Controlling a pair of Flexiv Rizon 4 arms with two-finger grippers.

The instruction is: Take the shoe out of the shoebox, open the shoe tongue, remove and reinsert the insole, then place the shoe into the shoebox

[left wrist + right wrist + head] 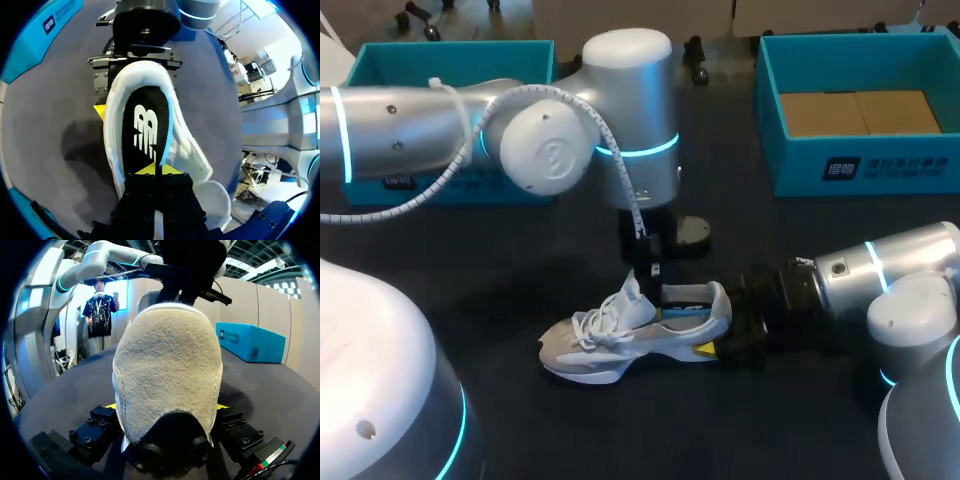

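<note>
Your left arm [540, 150] looms closest under the head camera, coming in from the left and crossing past the middle, with its gripper [649, 268] pointing down over the shoe [620, 340]. The shoe is out of both boxes and sits sole down on the dark table [470, 290], toe toward your left and heel toward your right. In the left wrist view you look straight down into it. The black insole [145, 130] lies flat inside, and the left gripper [156, 169] has its yellow tips drawn narrow, pinching the upper edge of the tongue [635, 292] between them. In the head view the tongue stands up from the laces toward that gripper. Your right arm [880, 275] lies low along the table from the right. Its gripper [720, 325] has the heel [167, 370] clamped, one finger on either side, and a yellow tip shows beside each flank in the right wrist view. The left box [470, 185] sits at the far side behind the left arm. The right box [800, 170], with a brown cardboard floor, stands at the far right, well apart from the shoe.
</note>
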